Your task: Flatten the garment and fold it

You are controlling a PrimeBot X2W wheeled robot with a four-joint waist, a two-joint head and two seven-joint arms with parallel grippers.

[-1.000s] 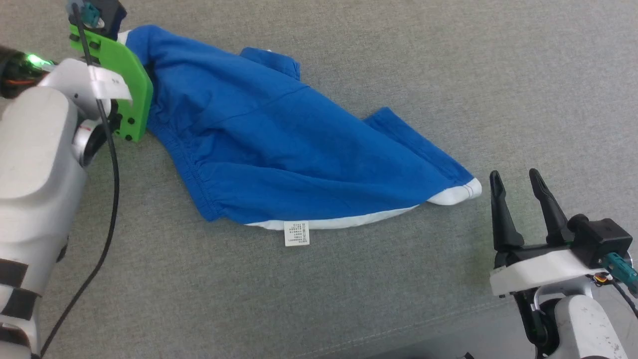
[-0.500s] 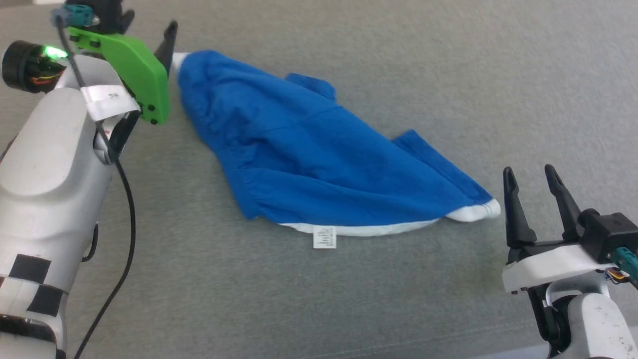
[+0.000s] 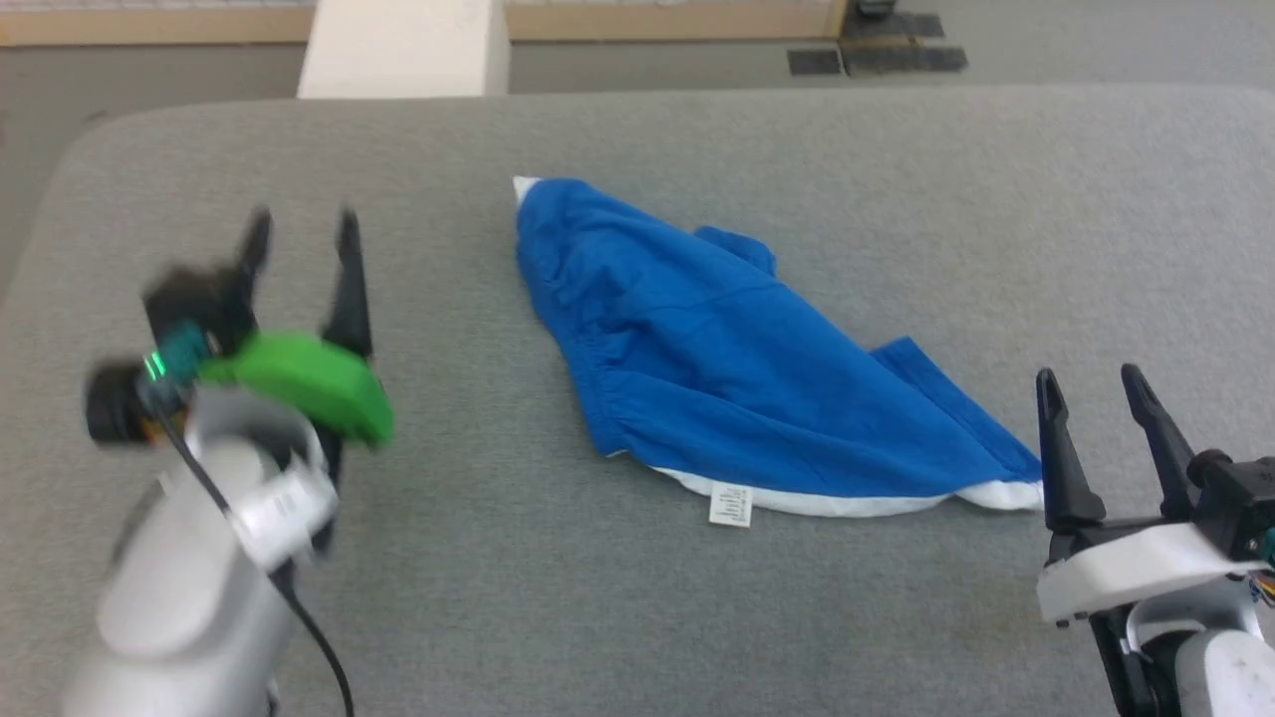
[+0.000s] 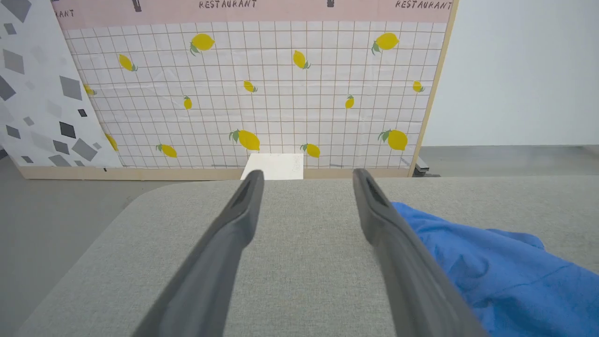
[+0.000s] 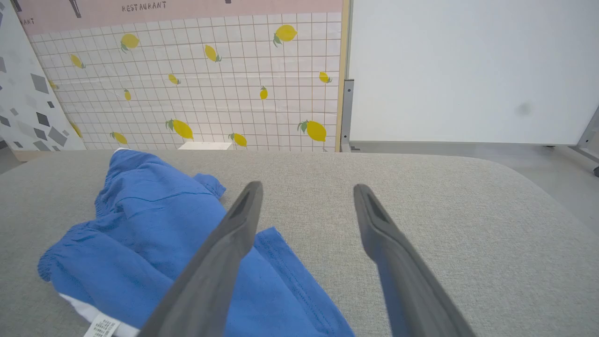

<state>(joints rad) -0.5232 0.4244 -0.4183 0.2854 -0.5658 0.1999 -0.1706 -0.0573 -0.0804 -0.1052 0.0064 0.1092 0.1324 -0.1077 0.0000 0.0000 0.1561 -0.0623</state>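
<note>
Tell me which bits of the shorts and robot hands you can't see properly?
1. Head view: left gripper blurred by motion.
2. Head view: label print too small to read.
3. Left wrist view: garment cut off by right and bottom edges.
4. Right wrist view: a finger covers part of the garment.

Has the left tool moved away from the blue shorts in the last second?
Yes: the left tool, earlier at the shorts' white far corner, now sits apart, to its left.

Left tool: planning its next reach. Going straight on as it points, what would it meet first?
Probably nothing close: the left tool points across the grey fabric surface, the blue shorts lying off to one side. Beyond the edge stands a white block, depth unclear.
</note>
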